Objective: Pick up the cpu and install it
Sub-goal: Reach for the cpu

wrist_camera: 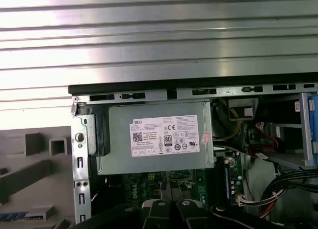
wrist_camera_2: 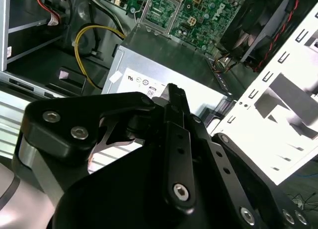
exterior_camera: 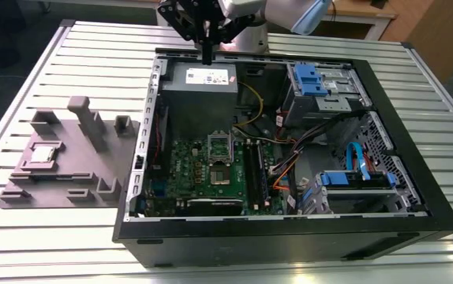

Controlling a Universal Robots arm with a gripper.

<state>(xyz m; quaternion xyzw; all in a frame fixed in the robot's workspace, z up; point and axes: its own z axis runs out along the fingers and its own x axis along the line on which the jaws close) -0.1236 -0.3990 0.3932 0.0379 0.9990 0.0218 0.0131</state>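
black gripper (exterior_camera: 207, 57) fingers pinched together, holding nothing, above silver metal power supply box (exterior_camera: 199, 80); small silvery square cpu (exterior_camera: 44, 154) sits on grey plastic tray (exterior_camera: 70, 163)

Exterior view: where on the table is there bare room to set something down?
The slatted metal table is bare on the camera side of the grey plastic tray and beyond it. Inside the open black computer case is crowded.

In the exterior view the pale robot arm (exterior_camera: 246, 12) is cut off at the twelve o'clock edge, and the small silvery square cpu (exterior_camera: 44, 154) (at nine o'clock from the open black computer case (exterior_camera: 290, 236)) is too small to show surface detail
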